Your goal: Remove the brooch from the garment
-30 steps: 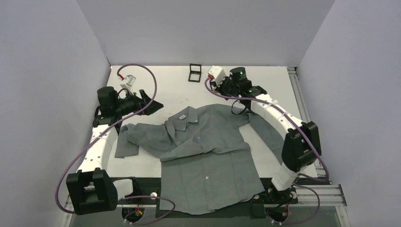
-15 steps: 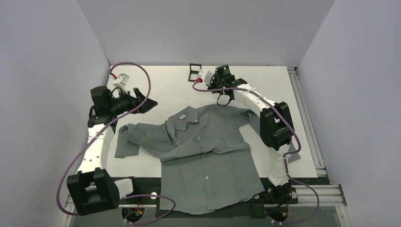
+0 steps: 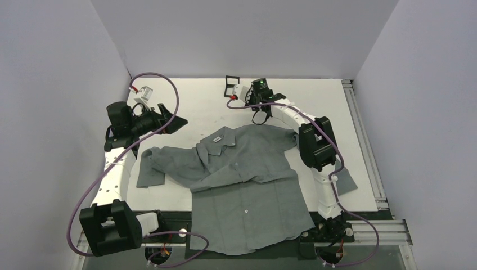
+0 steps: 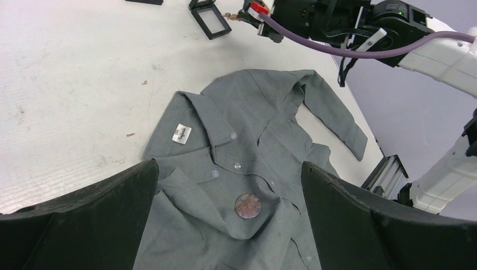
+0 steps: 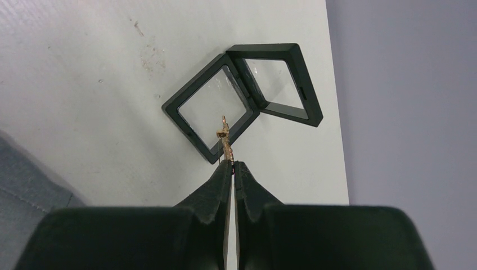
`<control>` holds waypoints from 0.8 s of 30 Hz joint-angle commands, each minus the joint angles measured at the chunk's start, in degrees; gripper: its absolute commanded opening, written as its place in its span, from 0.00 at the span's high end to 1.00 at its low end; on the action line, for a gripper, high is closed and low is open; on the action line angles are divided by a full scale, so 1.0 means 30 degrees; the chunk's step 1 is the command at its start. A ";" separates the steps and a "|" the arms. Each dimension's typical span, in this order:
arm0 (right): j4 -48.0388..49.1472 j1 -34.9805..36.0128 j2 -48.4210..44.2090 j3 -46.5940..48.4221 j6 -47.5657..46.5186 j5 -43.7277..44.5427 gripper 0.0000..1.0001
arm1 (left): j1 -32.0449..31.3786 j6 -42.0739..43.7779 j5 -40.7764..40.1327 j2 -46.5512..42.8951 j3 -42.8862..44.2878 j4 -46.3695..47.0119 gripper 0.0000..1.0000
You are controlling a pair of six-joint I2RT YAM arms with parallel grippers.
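While the brooch [image 4: 248, 205] sat on the shirt [image 4: 264, 118] front below the collar, under the spread left fingers [image 4: 84, 219], the right fingers [image 5: 216, 191] pinched a thin gold bit [image 5: 225, 140] by its tip above the open box [image 5: 181, 118], so it might slip onto the bench [image 5: 84, 84].

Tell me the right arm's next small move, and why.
Probably lower slightly and open the jaws: the right gripper is shut on a small gold piece poised over the open black box, so releasing there should drop it inside.
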 commanded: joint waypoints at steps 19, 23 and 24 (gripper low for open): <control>0.1271 -0.0625 0.2821 0.3095 -0.1290 0.1856 1.00 | 0.0777 -0.1318 0.1767 0.0597 -0.0144 0.2162 0.04; 0.1499 -0.0679 0.2848 0.3191 -0.1183 0.1657 1.00 | 0.0803 -0.1352 0.1797 0.0709 -0.0152 0.2264 0.04; 0.1523 -0.0659 0.2885 0.3224 -0.1183 0.1624 1.00 | 0.0805 -0.1346 0.1792 0.0770 -0.0152 0.2284 0.04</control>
